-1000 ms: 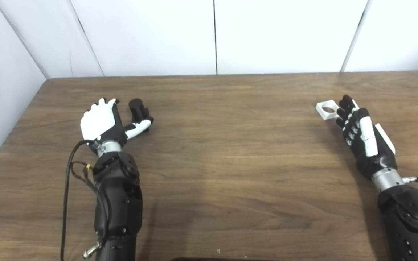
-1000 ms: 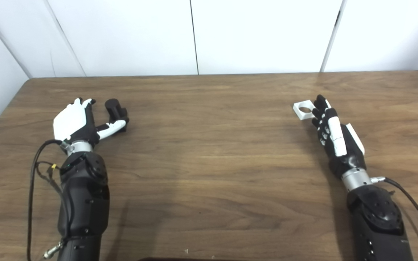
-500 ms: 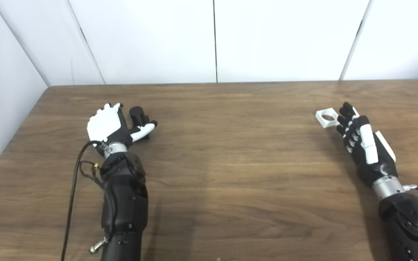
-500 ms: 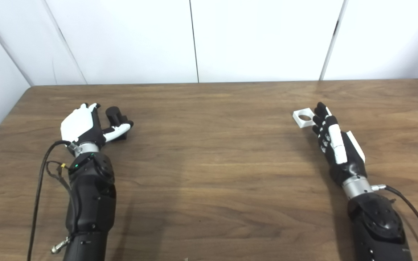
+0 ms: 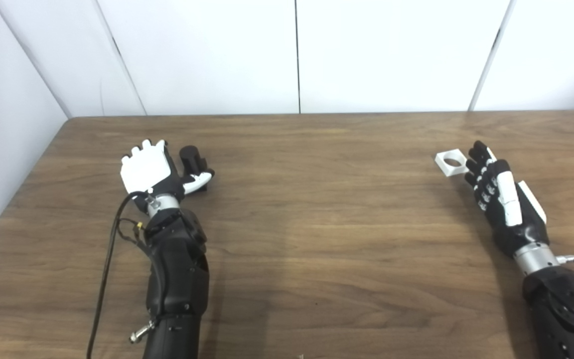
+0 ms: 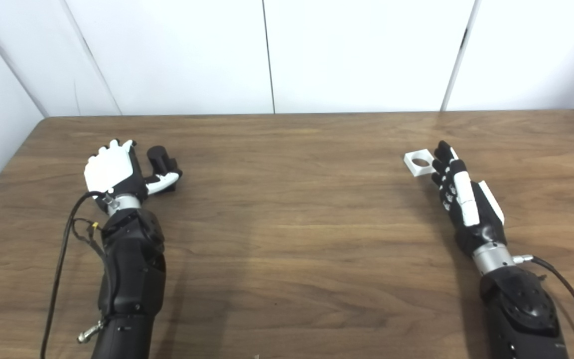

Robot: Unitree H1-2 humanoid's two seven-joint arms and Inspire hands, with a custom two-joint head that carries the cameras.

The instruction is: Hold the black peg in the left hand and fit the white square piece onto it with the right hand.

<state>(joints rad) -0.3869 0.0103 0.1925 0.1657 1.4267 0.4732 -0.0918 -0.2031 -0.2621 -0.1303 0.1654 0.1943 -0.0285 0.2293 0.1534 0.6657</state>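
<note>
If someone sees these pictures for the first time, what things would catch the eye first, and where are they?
Two black-and-white arms rise from the bottom edge over a brown wooden table. At far left, the left robot hand sits beside the black peg, thumb in front of it, apparently not gripping. At far right, the right robot hand lies open, fingertips beside the white square piece with its round hole.

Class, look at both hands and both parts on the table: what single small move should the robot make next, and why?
Probably close the left hand around the black peg. The peg stands on the table beside the palm, the thumb curling in front of it, but no firm hold shows. The right hand lies open, fingertips at the white square piece, which still rests flat; fitting needs the peg held first.
</note>
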